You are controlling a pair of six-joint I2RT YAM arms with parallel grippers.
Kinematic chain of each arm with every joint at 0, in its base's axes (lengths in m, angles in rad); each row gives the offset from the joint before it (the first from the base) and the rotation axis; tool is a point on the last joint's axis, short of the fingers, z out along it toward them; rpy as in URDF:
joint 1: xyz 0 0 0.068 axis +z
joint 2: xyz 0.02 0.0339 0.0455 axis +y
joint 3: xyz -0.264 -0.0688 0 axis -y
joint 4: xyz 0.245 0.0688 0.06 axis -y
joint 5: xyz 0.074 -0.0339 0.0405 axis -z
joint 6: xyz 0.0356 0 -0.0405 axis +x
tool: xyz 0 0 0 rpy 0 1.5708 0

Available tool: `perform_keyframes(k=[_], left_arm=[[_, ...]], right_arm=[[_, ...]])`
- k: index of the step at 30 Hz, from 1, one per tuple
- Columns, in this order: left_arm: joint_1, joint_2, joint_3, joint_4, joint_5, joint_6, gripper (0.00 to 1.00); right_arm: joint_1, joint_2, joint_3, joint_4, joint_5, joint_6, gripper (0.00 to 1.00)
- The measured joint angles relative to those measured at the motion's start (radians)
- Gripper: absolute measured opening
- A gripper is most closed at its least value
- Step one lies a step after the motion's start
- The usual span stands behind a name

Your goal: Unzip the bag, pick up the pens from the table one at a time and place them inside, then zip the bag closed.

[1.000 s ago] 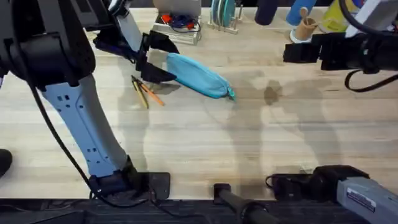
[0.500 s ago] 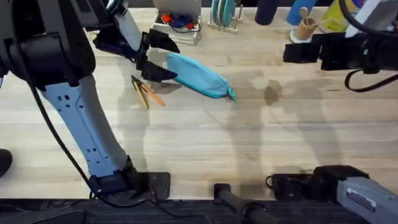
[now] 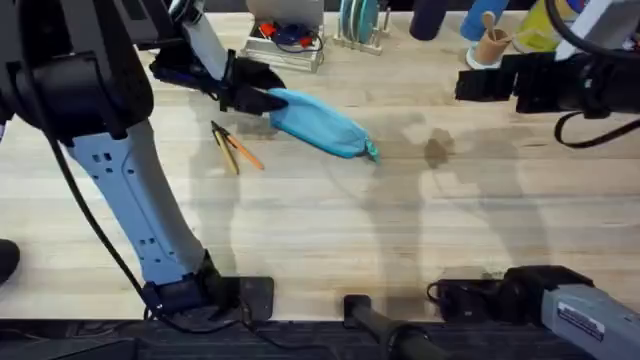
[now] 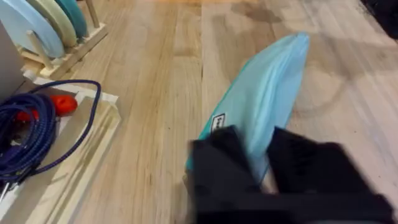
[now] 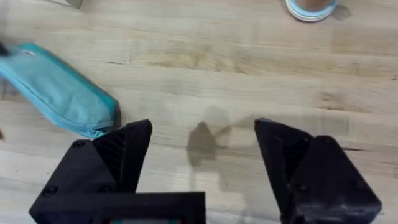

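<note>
The soft, oblong teal fabric pouch (image 3: 318, 123) lies slantwise on the pale wooden table (image 3: 400, 230), whose planks show long grain lines and a few darker stains. Its cloth is smooth and slightly puffed, tapering to a rounded end with a small tab. The left arm's black pincer (image 3: 252, 98) has closed onto the pouch's near end: in the left wrist view its two blunt, matte fingers (image 4: 227, 163) press against the fabric from either side, pinching the narrow tip of the pouch (image 4: 264, 102), which stretches away from the pincer across the boards. A small white label sits on the cloth just beyond the fingers.

Just beside that pincer, on the side toward the arms' bases, rest the thin orange and yellow pens (image 3: 232, 148), short sticks with dark tips lying close together in a loose fan, apart from the pouch.

To one side of the left pincer stands a shallow pale wooden tray (image 4: 87, 149) holding a coil of glossy blue cable (image 4: 37, 134) and something red; farther off, a slotted wooden rack (image 4: 68, 53) holds thin round discs upright.

The right arm's pincer (image 5: 202, 158) hangs above bare table, its angular black fingers spread wide with nothing between them. The pouch's far end (image 5: 59, 90) lies well off to one side of it.
</note>
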Motion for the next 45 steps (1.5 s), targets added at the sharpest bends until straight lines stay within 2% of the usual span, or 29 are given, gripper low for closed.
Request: perform_keyframes(k=[1,3,25,32,38,45], left_arm=[[0.0,0.0,0.0,0.001,-0.004,0.0,0.088],[-0.003,0.0,0.0,0.001,-0.008,0.0,0.049],[-0.003,0.0,0.0,0.004,-0.008,0.0,0.042],[-0.005,0.0,0.0,0.024,-0.008,0.0,0.042],[-0.006,0.0,0.0,0.042,-0.007,0.0,0.042],[-0.006,0.0,0.0,0.042,-0.007,0.0,0.042]], right_arm=[[0.0,0.0,0.0,0.0,0.0,0.0,0.996],[0.0,0.0,0.0,-0.003,0.0,0.0,0.996],[0.0,0.0,0.0,-0.022,-0.009,0.0,0.997],[0.0,0.001,0.0,-0.029,-0.178,-0.036,0.997],[0.0,0.034,0.0,-0.056,-0.375,-0.186,0.997],[0.002,0.103,0.0,-0.089,-0.455,-0.323,0.997]])
